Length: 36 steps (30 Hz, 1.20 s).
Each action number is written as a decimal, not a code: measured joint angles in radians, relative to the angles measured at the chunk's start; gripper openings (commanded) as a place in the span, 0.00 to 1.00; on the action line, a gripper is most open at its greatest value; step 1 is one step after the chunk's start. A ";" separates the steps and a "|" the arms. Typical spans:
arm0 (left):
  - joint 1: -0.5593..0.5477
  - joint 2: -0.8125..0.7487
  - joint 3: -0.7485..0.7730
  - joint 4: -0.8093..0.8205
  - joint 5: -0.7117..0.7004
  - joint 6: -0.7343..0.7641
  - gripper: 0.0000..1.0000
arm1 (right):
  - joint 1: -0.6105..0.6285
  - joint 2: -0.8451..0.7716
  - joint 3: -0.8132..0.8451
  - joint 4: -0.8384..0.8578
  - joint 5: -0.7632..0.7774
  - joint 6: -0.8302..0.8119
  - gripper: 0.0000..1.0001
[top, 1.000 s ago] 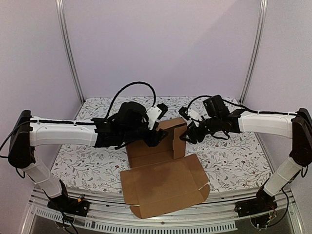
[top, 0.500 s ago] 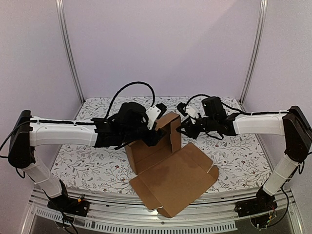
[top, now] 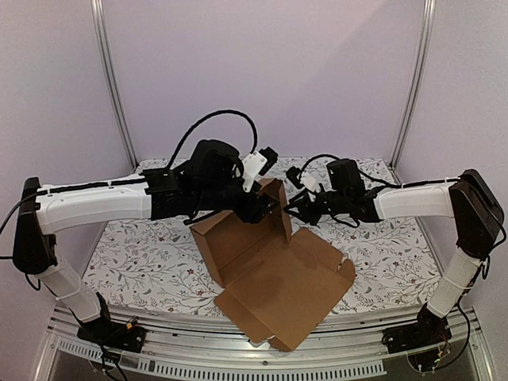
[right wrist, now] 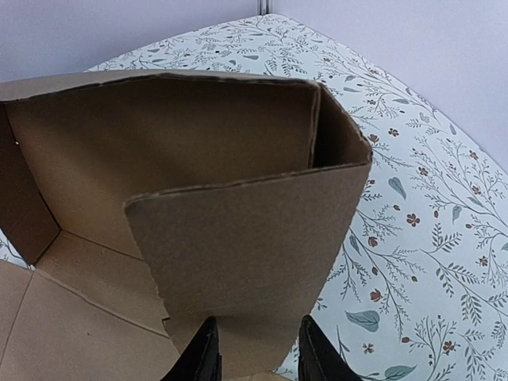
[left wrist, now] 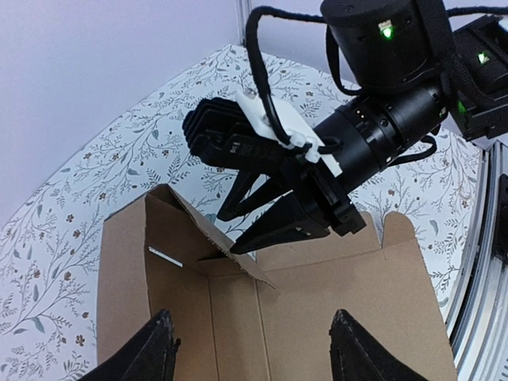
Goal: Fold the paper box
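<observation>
The paper box is brown cardboard, lying half open on the table with its big panel toward the near edge and its walls raised at the back. My left gripper hangs over the box's inside; in the left wrist view its jaws stand wide apart above the box floor with nothing between them. My right gripper meets the right corner flap from outside. In the right wrist view that flap stands beyond the right gripper's parted fingertips, with nothing between them. The right gripper also shows at the flap's edge.
The table carries a floral cloth. Metal posts rise at the back corners against lilac walls. A slotted rail runs along the near edge between the arm bases.
The right gripper has narrowed near the corner flap. The box has swung so that its big panel points to the near right. The left arm has risen and its jaws have widened slightly.
</observation>
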<state>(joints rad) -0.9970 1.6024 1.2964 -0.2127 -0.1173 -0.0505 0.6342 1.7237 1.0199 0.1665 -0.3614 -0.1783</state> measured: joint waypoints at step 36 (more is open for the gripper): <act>0.290 0.310 0.243 -0.037 0.306 -0.232 0.58 | -0.060 0.184 0.177 0.012 -0.127 -0.021 0.59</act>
<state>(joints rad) -0.7067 1.9121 1.5394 -0.2493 0.1883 -0.2825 0.5747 1.9079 1.1969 0.1787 -0.4881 -0.1997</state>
